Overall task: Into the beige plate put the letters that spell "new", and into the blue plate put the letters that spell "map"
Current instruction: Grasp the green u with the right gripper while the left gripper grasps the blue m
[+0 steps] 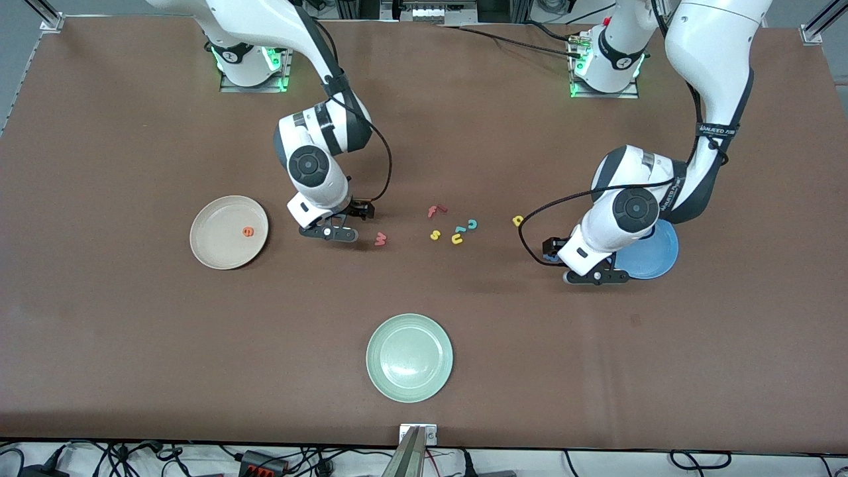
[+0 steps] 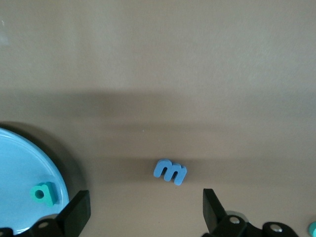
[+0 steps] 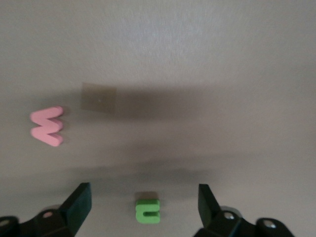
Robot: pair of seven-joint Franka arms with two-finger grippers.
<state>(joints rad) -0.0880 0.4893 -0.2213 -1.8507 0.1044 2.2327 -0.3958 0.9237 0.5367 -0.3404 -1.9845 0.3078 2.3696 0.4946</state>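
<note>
A robotics lab: two arms bolted to a brown table (image 1: pixel 132 344), aluminium framing (image 1: pixel 46 16) at its corners, cables (image 1: pixel 278 460) along its edge.

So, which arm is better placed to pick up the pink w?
The right arm. Its open end effector hangs over the green n, beside the pink w. The left end effector is open over the blue m, by the blue plate.

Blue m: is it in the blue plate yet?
No: in the left wrist view the blue m lies on the bare table beside the blue plate, which holds only the teal a.
</note>
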